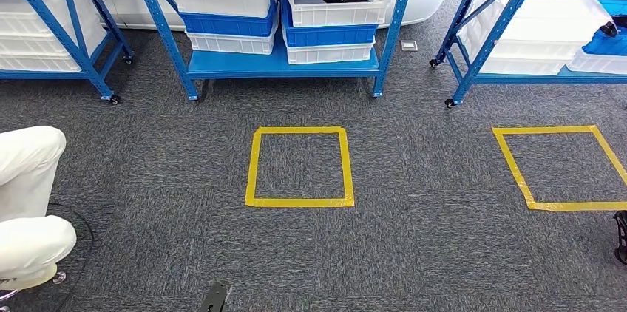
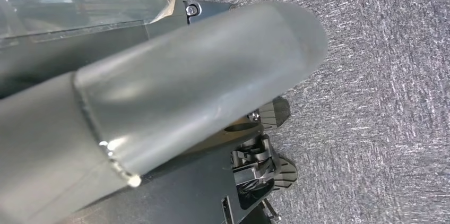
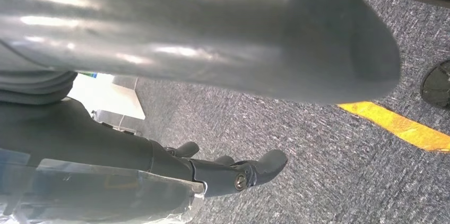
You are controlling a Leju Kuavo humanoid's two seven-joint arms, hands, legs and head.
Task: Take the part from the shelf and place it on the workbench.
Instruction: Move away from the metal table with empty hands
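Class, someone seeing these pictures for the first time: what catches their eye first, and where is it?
Two yellow tape squares on the grey carpet: one in the middle, another at the right. Behind them, blue shelves hold stacked white and blue bins. A person in white sits at the left edge.

No legible text, label, brand or number anywhere — the shelf (image 1: 281, 64), its white and blue bins (image 1: 329, 12) and the carpet (image 1: 414, 201) carry none; the only floor markings are two blank yellow tape squares (image 1: 299, 167).
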